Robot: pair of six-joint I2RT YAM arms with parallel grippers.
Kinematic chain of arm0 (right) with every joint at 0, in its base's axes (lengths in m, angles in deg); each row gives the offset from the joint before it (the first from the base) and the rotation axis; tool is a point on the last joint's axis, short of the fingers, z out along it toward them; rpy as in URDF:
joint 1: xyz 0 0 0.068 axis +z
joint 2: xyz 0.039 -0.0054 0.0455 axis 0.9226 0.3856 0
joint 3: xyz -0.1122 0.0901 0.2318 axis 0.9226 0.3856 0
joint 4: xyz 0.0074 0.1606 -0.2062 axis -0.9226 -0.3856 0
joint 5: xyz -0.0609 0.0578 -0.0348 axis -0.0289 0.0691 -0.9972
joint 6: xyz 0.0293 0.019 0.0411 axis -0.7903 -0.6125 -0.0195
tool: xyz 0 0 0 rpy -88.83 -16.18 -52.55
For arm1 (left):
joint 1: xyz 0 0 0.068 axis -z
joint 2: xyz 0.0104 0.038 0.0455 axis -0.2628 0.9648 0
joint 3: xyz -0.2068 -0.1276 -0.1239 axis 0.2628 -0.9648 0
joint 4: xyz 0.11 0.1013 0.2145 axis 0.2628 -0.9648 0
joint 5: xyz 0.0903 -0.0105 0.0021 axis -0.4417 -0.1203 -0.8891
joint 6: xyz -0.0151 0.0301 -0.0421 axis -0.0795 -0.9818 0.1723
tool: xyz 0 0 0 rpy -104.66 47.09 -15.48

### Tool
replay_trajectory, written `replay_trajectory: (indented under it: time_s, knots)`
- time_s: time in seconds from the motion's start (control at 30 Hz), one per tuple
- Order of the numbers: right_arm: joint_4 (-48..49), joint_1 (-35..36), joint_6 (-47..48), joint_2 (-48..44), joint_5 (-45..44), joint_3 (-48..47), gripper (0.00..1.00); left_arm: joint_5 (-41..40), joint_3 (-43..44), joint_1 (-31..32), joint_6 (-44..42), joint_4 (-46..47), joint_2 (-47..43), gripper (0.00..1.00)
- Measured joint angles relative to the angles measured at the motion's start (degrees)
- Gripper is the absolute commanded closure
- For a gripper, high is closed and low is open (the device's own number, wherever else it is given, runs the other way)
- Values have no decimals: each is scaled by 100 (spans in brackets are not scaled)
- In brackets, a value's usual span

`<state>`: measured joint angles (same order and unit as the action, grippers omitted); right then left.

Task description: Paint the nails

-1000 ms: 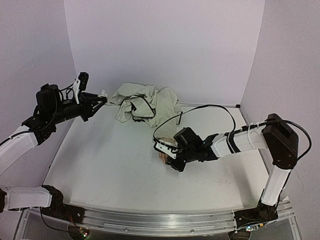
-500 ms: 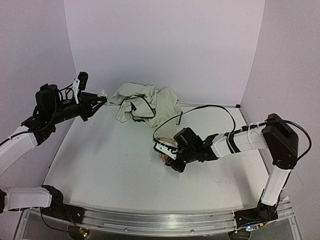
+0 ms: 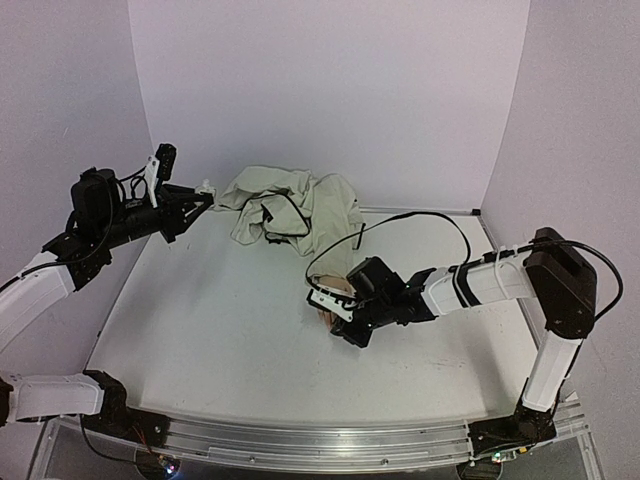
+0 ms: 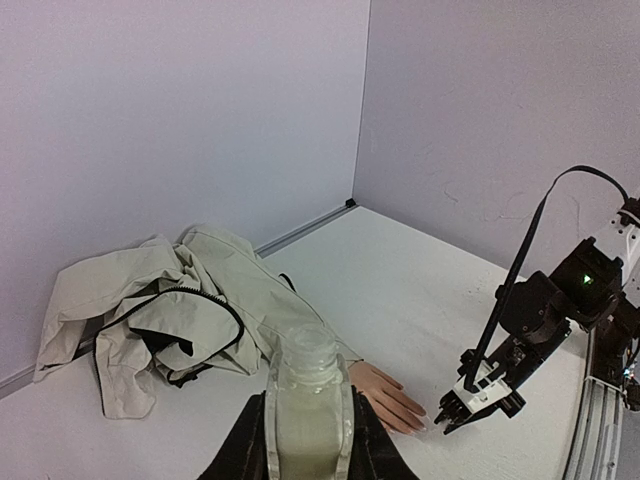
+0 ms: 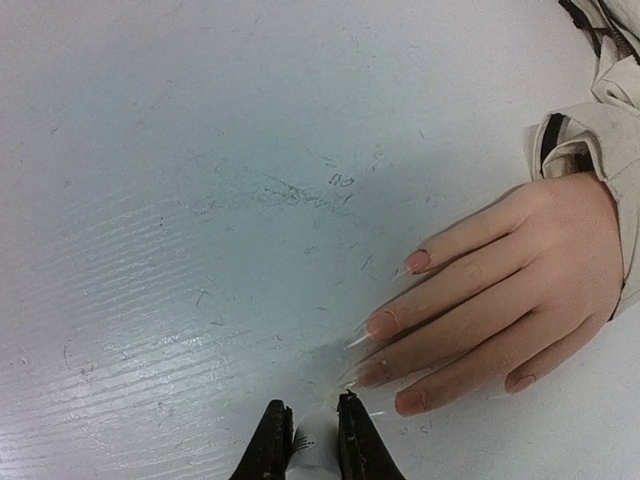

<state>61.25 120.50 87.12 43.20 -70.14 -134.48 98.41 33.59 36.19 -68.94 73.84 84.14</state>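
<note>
The mannequin hand (image 5: pixel 500 290) lies palm down on the table, with a beige sleeve (image 5: pixel 590 130) at its wrist. Its nails (image 5: pixel 383 323) point left and are skin-coloured with clear tips. My right gripper (image 5: pixel 308 425) is shut on a small white brush handle (image 5: pixel 316 452), just left of and below the fingertips, close to one nail (image 5: pixel 368 374). In the top view it (image 3: pixel 340 322) hovers over the hand (image 3: pixel 325 318). My left gripper (image 4: pixel 308 420) is shut on an uncapped small white bottle (image 4: pixel 308 395) and holds it raised at the far left (image 3: pixel 203 188).
A crumpled beige jacket (image 3: pixel 290 205) with a black cord lies at the back of the table, joined to the sleeve. A black cable (image 3: pixel 400 225) loops from the right arm over the table. Purple walls close the back and sides.
The right gripper has shifted very slightly by the fingertips. The left arm and bottle have not moved.
</note>
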Motion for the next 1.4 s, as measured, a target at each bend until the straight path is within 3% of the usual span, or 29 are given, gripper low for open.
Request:
replay_trajectory:
  time_s: [0.6, 1.4]
  knots:
    - [310, 0, -101, -400, -221, 138, 100, 2, 0, 0, 0, 0, -15, 100]
    - [354, -2, 28, -50, -269, -2, 100, 83, 0, -15, 0, 2, -15, 100]
